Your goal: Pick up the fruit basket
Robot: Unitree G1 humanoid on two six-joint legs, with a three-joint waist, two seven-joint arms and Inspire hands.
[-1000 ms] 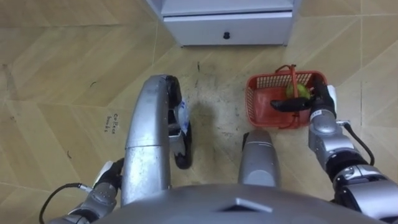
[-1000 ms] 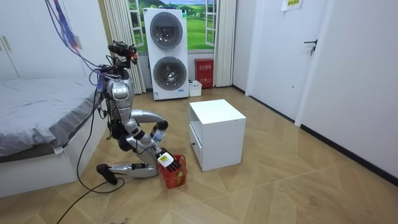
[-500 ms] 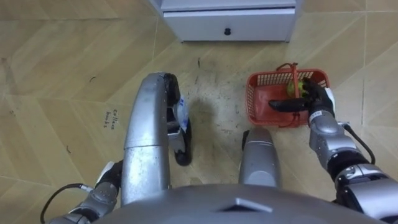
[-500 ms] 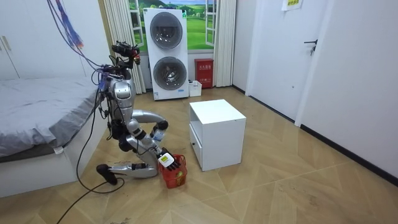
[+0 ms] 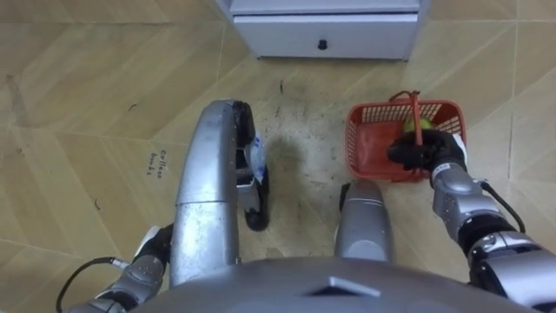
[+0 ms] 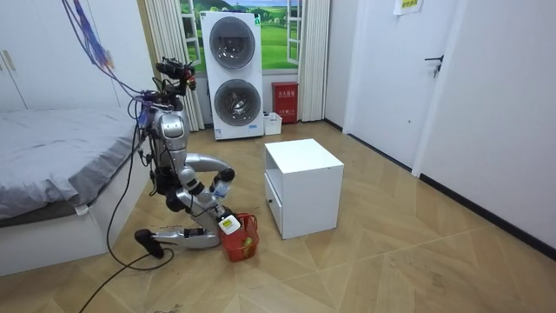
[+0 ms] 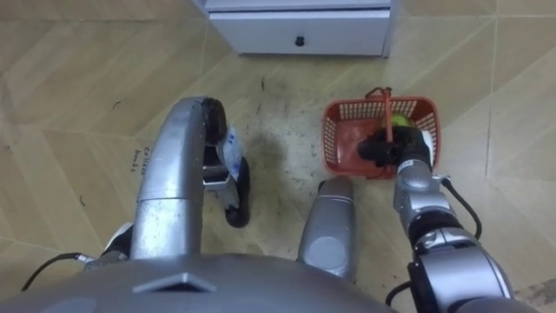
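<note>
The red fruit basket (image 5: 363, 116) sat on the wooden floor (image 5: 78, 104) just beside the robot's right knee, in front of the white cabinet (image 5: 330, 35). My right hand (image 5: 427, 153) was above it, fingers seemingly curling round the middle of its upright handle (image 5: 415, 106). The left hand (image 5: 152, 249) hung by the left thigh; I could not tell how its fingers stood.

Both head eyes look straight down at the basket (image 5: 367, 139); the distant room camera sees it too.
</note>
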